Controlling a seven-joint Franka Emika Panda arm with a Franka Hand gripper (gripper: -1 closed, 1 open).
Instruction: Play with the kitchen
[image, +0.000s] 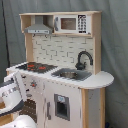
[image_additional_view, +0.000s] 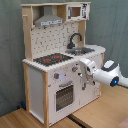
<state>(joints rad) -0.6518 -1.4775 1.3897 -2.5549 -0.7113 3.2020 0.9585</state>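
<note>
One toy kitchen fills both exterior views, white with light-wood edges, standing on a wooden floor before a grey curtain. Its worktop carries a black hob with red rings toward one end and a silver sink with a curved black faucet toward the other, rounded end. Behind the worktop rises a pale tile-patterned back. Above it, a grey hood hangs over the hob, and a toy microwave sits beside it on the upper shelf. Below the hob, the front panel holds knobs and an oven door with a dark window.

A white robot arm reaches in from the second exterior view's right. Its gripper is level with the front panel just under the worktop's front edge, close to the knobs and to the right of the oven door. The fingers are spread wide open. In the first exterior view, the arm shows at the lower left, in front of the hob end of the kitchen.
</note>
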